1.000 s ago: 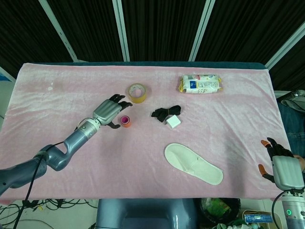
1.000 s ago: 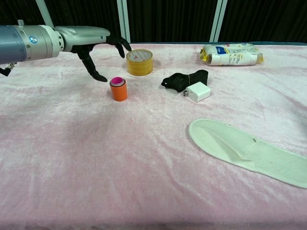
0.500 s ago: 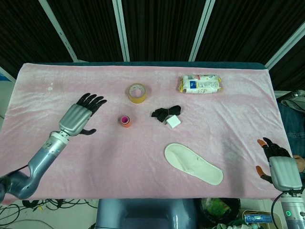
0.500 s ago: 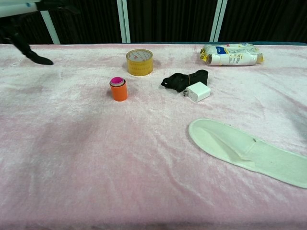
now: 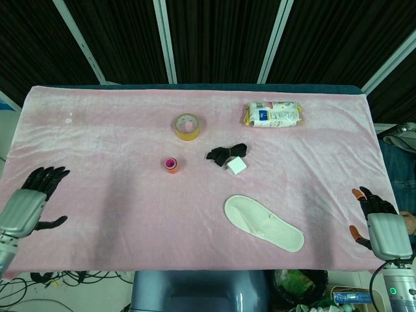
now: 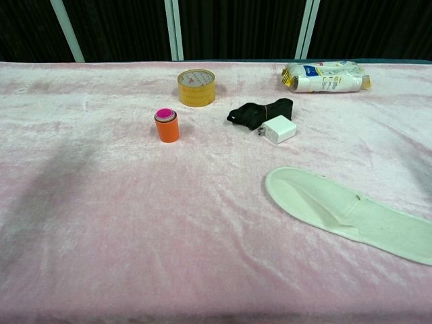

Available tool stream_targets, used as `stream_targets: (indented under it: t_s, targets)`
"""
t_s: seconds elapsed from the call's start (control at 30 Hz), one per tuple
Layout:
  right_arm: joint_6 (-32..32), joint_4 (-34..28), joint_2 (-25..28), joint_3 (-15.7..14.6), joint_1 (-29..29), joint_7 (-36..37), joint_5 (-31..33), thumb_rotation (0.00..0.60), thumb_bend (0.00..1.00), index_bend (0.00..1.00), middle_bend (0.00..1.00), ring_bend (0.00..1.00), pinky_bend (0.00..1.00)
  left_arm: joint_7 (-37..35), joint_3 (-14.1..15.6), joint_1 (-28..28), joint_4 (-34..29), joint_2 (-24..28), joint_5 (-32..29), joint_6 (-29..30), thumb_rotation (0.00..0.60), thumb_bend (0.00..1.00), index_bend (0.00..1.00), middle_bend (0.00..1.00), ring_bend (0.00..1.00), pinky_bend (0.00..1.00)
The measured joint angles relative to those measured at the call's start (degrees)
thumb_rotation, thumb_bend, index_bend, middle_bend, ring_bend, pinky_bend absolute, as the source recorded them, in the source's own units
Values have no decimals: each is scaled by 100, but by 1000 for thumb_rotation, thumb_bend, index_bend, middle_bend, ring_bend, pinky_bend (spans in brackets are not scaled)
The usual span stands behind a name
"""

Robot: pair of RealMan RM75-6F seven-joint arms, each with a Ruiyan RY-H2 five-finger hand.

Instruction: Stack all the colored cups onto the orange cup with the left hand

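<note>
Head view: I'm seeing the left hand (image 5: 25, 207) sitting at the near-left edge of the pink table cover (image 5: 117, 214), fingers spread apart, holding nothing. It's well apart from the cup stack. The right hand (image 5: 383, 227) is sitting off the near-right corner, fingers apart, also holding nothing. Neither hand is showing in the chest view.

The orange cup (image 6: 167, 127) is standing upright left of centre on the cover, with other cups nested inside it; I'm seeing a pink rim (image 6: 165, 113) on top and a thin edge of another colour under it, but I can't tell how many are in there. In the head view the stack (image 5: 171, 164) is showing as a small orange ring with a pink centre.

Other items: a roll of yellow tape (image 6: 196, 87) is lying flat just behind the stack, to its right, not touching it. A black strap (image 6: 260, 112) is bunched up right of the stack, with a white charger block (image 6: 279, 128) touching its near edge. A white slipper (image 6: 351, 214) is lying near-right, sole down. A snack packet (image 6: 325, 76) is lying at the far right of the cover.
</note>
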Motion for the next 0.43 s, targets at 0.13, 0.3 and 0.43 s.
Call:
stream_targets:
  t_s: [0.13, 0.3, 0.43]
  targets:
    - [25, -10, -34, 19, 4, -23, -3, 600, 199, 151, 88, 172, 242, -311, 50, 337, 329, -48, 370, 434, 600, 154, 71, 49, 0, 0]
    - [-59, -6, -104, 52, 52, -68, 78, 600, 199, 151, 89, 171, 242, -643, 7, 526, 563, -118, 527, 642, 600, 154, 77, 54, 0, 0]
    - [-42, -35, -93, 81, 42, -52, 136, 600, 199, 151, 89, 172, 242, -599, -39, 580, 615, -132, 576, 606, 600, 154, 81, 56, 0, 0]
